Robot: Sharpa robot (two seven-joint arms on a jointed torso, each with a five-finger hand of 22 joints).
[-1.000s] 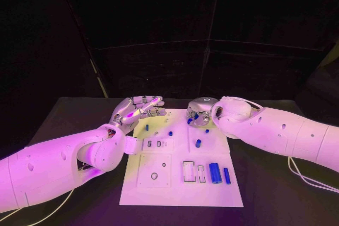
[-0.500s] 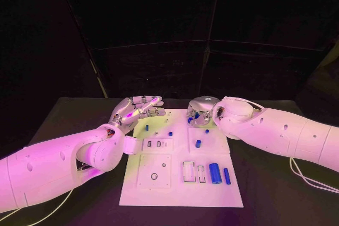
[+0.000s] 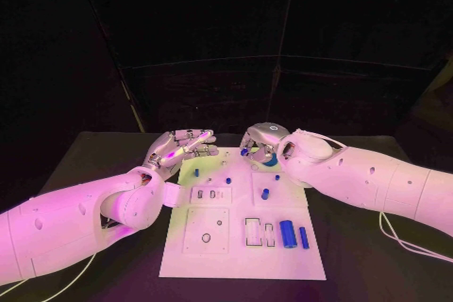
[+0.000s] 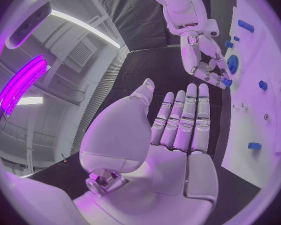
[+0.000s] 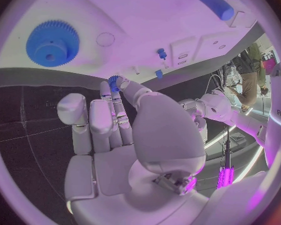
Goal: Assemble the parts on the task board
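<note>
We see the right hand [image 3: 260, 145] in the upper middle of the head view, over the far edge of the task board [image 3: 241, 263]. It pinches a small blue gear [image 5: 113, 79] at its fingertips, the other fingers curled in toward the palm; we judge the part is held this way so it can be lowered onto a seat. A larger blue gear [image 5: 52, 41] already sits on the board at the upper left of the right wrist view, a likely neighbour for meshing. The left hand [image 3: 181, 147], left of centre in the head view, hovers flat with fingers straight and close together, holding nothing, probably kept off the working area. Blue cylinders [image 3: 287, 232] wait at the board's lower right.
</note>
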